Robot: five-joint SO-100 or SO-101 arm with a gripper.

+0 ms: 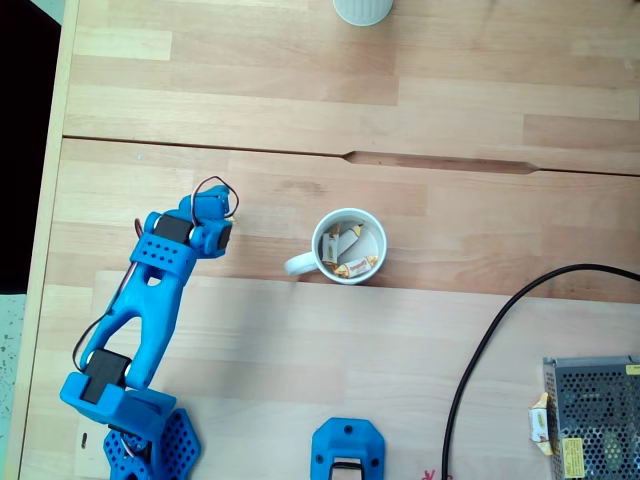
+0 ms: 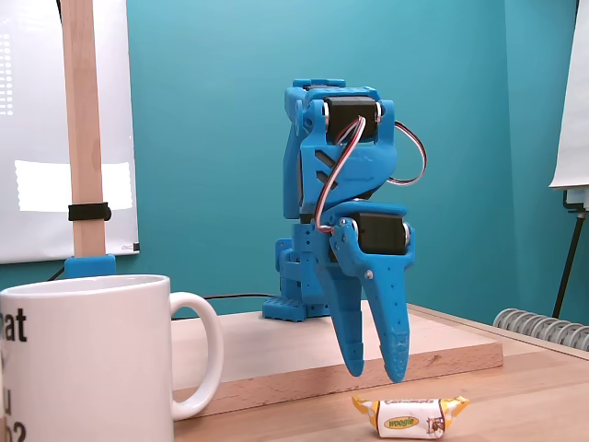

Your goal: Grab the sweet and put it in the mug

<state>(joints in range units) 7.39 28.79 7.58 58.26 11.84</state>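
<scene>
**Sweet on the table, claw just above**

In a fixed view from the side, the blue gripper (image 2: 377, 373) points down with its 2 fingers a little apart, holding nothing. The sweet (image 2: 410, 416) lies on the wooden table (image 2: 515, 405) just below it. The white mug (image 1: 348, 247) stands nearby with sweets inside.

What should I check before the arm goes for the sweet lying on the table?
1. Gripper empty, jaws apart: ok.
2. Sweet lying free, nothing touching it: ok.
3. Gripper lined up over the sweet: cannot tell, depth is unclear.
4. Mug upright, with room above the sweets inside: ok.
5. Black cable away from the mug, to its right in a fixed view: ok.
</scene>
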